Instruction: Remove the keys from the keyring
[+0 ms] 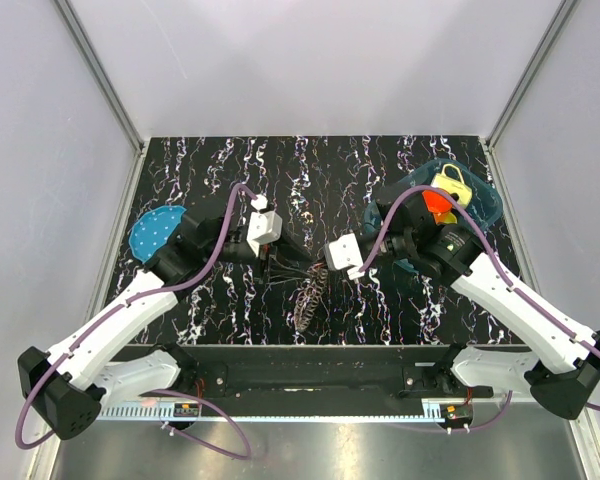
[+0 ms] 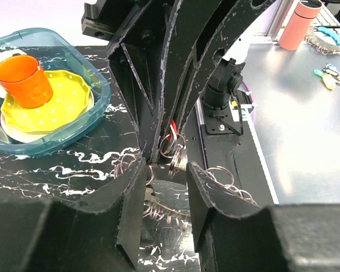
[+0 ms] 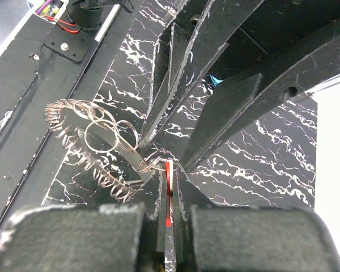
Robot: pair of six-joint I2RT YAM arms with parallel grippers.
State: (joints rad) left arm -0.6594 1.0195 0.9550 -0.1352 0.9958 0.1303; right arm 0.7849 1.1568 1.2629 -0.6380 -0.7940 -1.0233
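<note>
Near the front middle of the black marbled table (image 1: 220, 160), thin wire rings (image 1: 310, 297) fan out in a toothed wreath on the keyring (image 3: 85, 136), between the two arms. The right gripper (image 3: 169, 177) is clamped tight on the red piece (image 3: 168, 198) at the end of the bunch. Facing it tip to tip, the left gripper (image 2: 165, 170) has its jaws apart around loose wire loops, with a teal tray (image 1: 485, 200) holding an orange cup (image 2: 24, 79) far right.
</note>
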